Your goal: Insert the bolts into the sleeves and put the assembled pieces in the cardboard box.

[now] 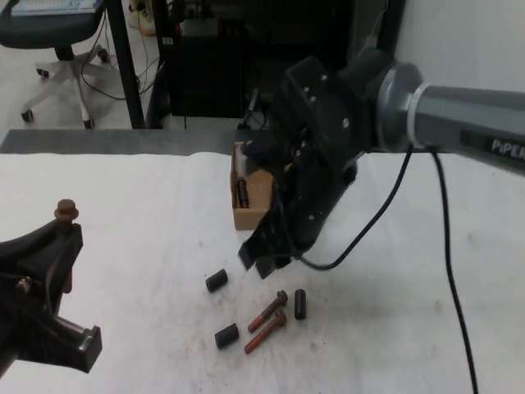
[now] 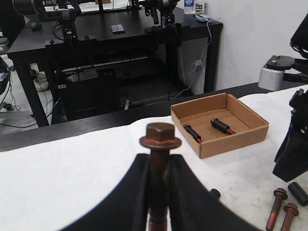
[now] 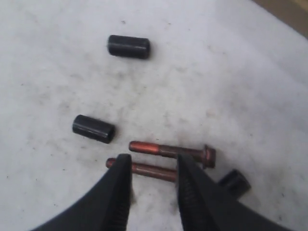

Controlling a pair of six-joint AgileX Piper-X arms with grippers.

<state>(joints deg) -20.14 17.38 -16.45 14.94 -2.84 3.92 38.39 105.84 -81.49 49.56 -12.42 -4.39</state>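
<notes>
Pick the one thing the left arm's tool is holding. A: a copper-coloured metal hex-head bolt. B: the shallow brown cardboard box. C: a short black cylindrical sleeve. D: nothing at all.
A: in the left wrist view the left tool is closed on the shank of the copper-coloured metal hex-head bolt, whose head stands up above the fingertips.

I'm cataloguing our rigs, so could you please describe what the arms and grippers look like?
The right arm is a grey tube with white lettering, ending in a black wrist housing; black cables trail from it. The right gripper has black tapered fingers with ribbed inner faces. The left gripper is black, with smooth curved fingers.
</notes>
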